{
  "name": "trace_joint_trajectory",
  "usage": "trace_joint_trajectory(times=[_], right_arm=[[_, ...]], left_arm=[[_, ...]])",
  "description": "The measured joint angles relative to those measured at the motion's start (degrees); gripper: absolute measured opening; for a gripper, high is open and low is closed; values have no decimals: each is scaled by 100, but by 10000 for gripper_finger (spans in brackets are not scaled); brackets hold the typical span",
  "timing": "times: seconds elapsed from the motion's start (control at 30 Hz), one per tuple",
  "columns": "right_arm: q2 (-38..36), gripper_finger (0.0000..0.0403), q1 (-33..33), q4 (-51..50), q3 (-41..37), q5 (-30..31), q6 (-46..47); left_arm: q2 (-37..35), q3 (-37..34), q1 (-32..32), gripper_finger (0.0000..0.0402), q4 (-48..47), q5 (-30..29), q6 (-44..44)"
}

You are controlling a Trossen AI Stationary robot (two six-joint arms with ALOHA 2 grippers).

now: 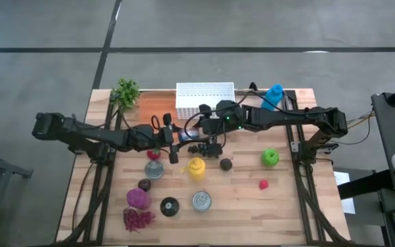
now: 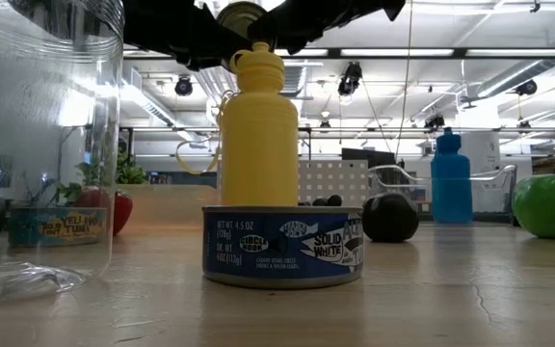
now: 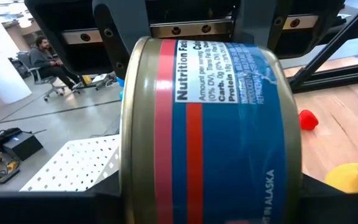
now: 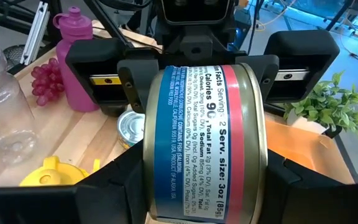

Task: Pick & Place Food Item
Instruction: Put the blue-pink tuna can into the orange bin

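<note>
So both end effectors are on the same can [image 4: 204, 143] right now, looks like a mid-air handoff. The right end effector [image 4: 204, 186] has it clamped between its fingers, label facing its camera. The left end effector [image 3: 210, 199] sits across from it with its fingers on either side of the can, but I can't tell if it's gripping firmly yet or just closing in.

From above, the two meet over the middle of the table [image 1: 300, 206], near the white perforated box [image 1: 205, 99]. The can is off the wood, up above the yellow bottle [image 1: 197, 169].

Around that: another tin [image 1: 201, 200] closer to the front, a green apple [image 1: 270, 158] and a small red thing [image 1: 263, 184] on the right, a pink bottle [image 1: 138, 199] and grapes [image 1: 138, 219] front left, a blue bottle [image 1: 273, 97] and a little plant [image 1: 125, 91] at the back.

Progress-wise I'd say the pick is done and the can is halfway through a transfer. Still left: one arm has to let go, then the can gets set down somewhere.
</note>
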Motion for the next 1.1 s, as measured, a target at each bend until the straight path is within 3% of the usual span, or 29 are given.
trace_joint_trajectory(times=[0.57,1.1], right_arm=[[0,233,-20,7,2,131,217],[0,299,146,22,2,111,-193]], left_arm=[[-9,2,7,181,-38,-165,96],[-9,0,4,181,-84,-85,55]])
